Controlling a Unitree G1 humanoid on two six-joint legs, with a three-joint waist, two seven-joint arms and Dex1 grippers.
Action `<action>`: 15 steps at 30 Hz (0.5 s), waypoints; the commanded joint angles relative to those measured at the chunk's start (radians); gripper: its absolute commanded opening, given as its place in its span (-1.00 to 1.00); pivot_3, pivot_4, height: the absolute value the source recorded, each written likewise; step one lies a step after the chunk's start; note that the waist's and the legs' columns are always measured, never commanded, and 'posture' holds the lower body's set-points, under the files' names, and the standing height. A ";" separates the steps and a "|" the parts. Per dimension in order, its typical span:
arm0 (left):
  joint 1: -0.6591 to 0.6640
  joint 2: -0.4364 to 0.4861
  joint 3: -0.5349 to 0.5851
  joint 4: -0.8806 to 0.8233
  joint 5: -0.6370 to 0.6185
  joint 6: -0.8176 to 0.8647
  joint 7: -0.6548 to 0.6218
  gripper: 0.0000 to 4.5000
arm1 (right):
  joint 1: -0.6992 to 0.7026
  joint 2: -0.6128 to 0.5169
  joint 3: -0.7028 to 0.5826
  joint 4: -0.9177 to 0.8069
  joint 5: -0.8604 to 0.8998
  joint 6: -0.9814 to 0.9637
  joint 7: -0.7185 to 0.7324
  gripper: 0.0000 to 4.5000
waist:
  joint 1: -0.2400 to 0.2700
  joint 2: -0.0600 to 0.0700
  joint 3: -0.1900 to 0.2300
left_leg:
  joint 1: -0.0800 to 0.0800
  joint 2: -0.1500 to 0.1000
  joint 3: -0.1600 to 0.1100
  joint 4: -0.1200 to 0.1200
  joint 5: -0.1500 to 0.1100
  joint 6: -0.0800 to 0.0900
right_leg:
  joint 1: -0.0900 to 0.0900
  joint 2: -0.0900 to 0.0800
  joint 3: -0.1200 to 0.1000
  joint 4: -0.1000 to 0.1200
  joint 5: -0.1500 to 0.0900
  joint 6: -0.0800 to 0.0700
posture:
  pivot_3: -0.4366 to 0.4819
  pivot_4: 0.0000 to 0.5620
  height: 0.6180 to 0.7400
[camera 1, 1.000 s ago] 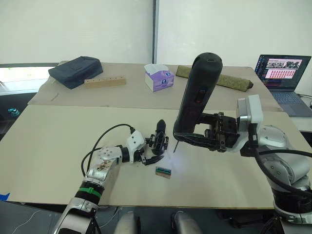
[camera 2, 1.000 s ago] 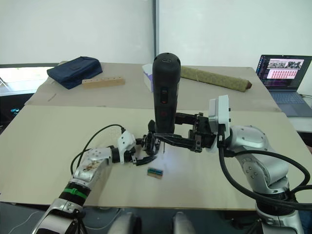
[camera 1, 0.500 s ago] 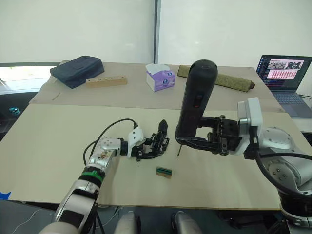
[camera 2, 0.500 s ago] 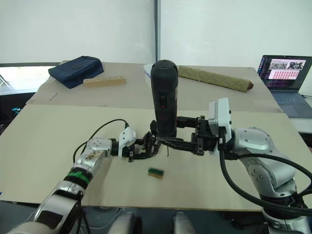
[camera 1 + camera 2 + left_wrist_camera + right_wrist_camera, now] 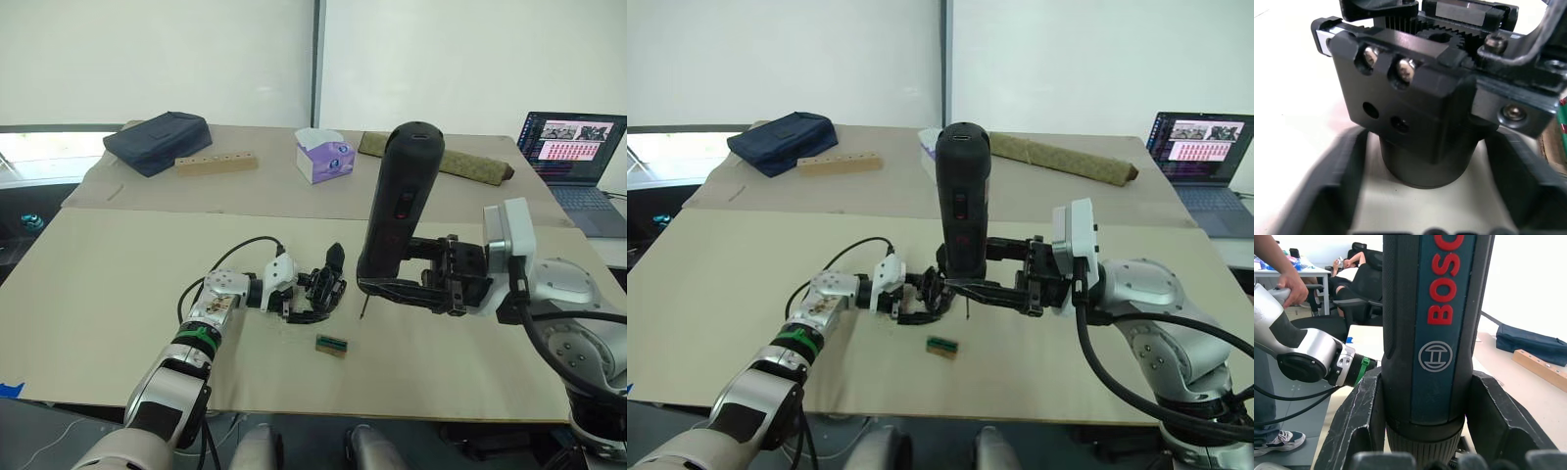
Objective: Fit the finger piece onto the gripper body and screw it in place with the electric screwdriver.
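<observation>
Gripper body — sitting mid-table, left gripper straddling its round base with jaws wide, not visibly clamping. Screwdriver — standing upright, right gripper gripping it, bit hanging just beside the body. Judged step: aligning bit to screw; next, lowering squarely. Left wrist view is showing screw heads. Beyond — tissue box.

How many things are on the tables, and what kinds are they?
Power tools: 1, the electric screwdriver
Gripper parts: 1, the gripper body
Small green blocks: 1
Tissue boxes: 1
Bags: 1
Wooden blocks with holes: 1
Rolled mats: 1
Laptops: 1
Total: 8
</observation>
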 commanded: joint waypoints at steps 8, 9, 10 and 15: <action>0.241 0.058 0.046 -0.388 -0.061 0.194 0.095 0.98 | -0.007 -0.001 -0.043 -0.005 -0.006 -0.044 0.037 -0.16 | -0.028 0.000 0.000 | 0.001 0.002 0.000 0.000 0.000 0.000 | 0.000 0.001 0.000 0.002 0.000 0.000 | -0.05 -0.47 1.00; 0.266 0.053 0.042 -0.440 -0.070 0.237 0.111 0.98 | -0.008 -0.003 -0.039 0.001 -0.018 -0.048 0.041 -0.16 | -0.026 0.000 0.000 | 0.002 0.002 0.000 0.000 0.000 0.000 | 0.000 0.001 0.000 0.002 0.000 0.000 | -0.05 -0.47 1.00; 0.288 0.049 0.033 -0.485 -0.068 0.273 0.129 0.98 | -0.010 -0.005 -0.036 0.008 -0.029 -0.053 0.048 -0.16 | -0.025 0.000 0.000 | 0.002 0.002 -0.001 0.000 0.000 0.000 | 0.000 0.001 0.000 0.003 0.000 0.000 | -0.05 -0.47 1.00; 0.329 0.010 0.010 -0.568 -0.028 0.337 0.256 0.98 | -0.028 0.002 -0.027 0.032 -0.054 -0.063 0.069 -0.16 | -0.014 0.000 0.000 | 0.001 0.001 0.000 0.000 0.000 0.000 | 0.000 0.000 0.000 0.002 0.000 0.000 | -0.05 -0.47 1.00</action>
